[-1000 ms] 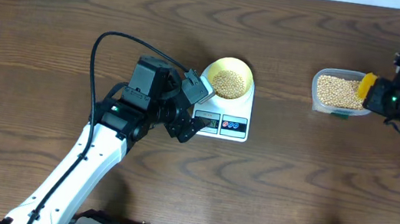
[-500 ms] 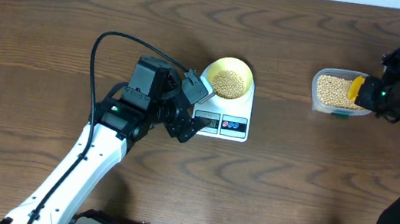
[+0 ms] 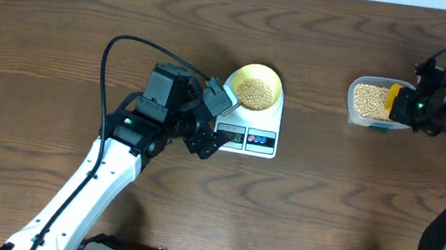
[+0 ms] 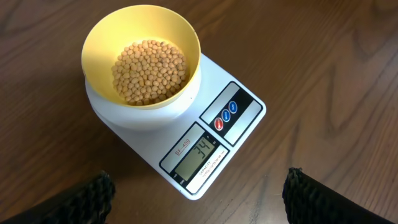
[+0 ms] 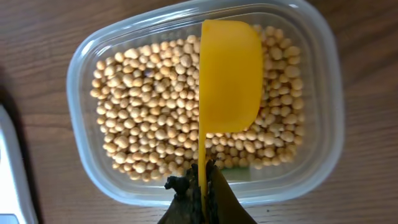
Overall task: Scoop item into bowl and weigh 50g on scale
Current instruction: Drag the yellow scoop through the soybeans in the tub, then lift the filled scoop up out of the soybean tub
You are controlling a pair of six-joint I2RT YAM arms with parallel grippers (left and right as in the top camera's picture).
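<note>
Pale-yellow bowl (image 4: 106,37) stands on the round platform of the white scale (image 4: 214,78), holding a heap of beans (image 4: 149,71). Only the left wrist view lets the display (image 4: 200,152) be read: it seems to say 34, while from overhead it is a grey blur. That view also shows the left gripper (image 4: 198,198) spread wide and grasping nothing, just in front of the scale. The right wrist view shows the right gripper (image 5: 199,186) clamped on the handle of the yellow scoop (image 5: 229,74). The scoop's cup lies over more beans in the clear tub (image 5: 323,124), well right of the scale on the wooden table (image 3: 45,32). Since a second ago the right arm has swung inward, bringing the scoop from the tub's right edge to over it; the left arm has not moved. One bowl, one scale with three buttons (image 4: 219,123), one tub, one scoop; the beans are too many to count.
</note>
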